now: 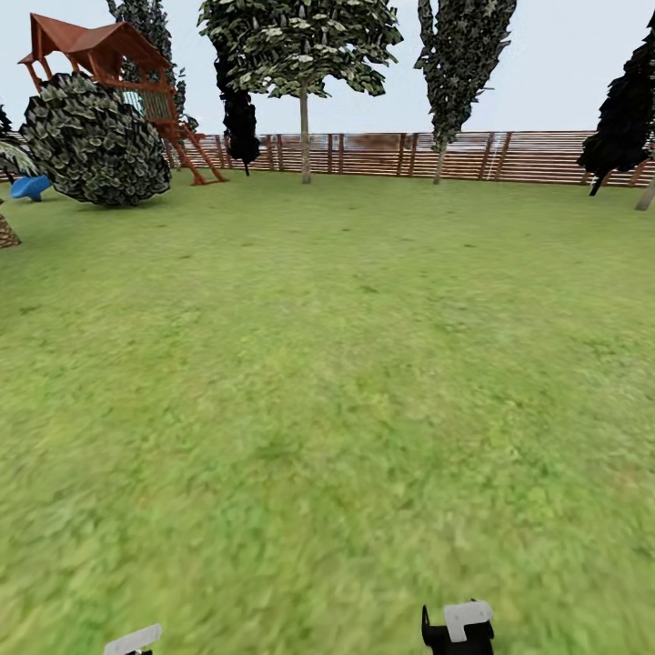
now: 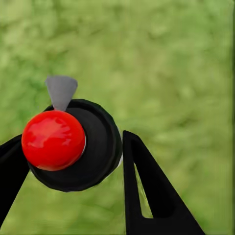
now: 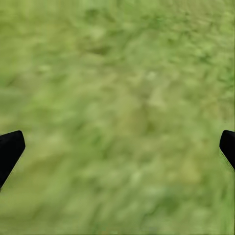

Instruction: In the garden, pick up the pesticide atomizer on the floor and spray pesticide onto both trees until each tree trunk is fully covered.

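1. Left tool (image 2: 68, 161) clenched on the pesticide atomizer (image 2: 73, 147): black round body, red dome cap, grey nozzle tip, wedged between the two black fingers (image 2: 152, 196), held above the lawn.
2. Right tool (image 3: 117, 147) released, fingertips (image 3: 10, 149) spread wide to opposite edges of the right wrist view, nothing between them but blurred grass.
3. In the head view, left tool part (image 1: 133, 640) and right tool part (image 1: 459, 626) seen low at the bottom edge.
4. Floor (image 1: 327, 382): broad open green lawn ahead, unobstructed out to the fence.
5. Far edge: brown slatted fence (image 1: 382, 153) across the full width.
6. Along the fence: pale-trunked leafy tree (image 1: 304, 109), dark slim trees (image 1: 459, 55), round bush (image 1: 95, 136) and red playhouse (image 1: 109, 55) at far left.
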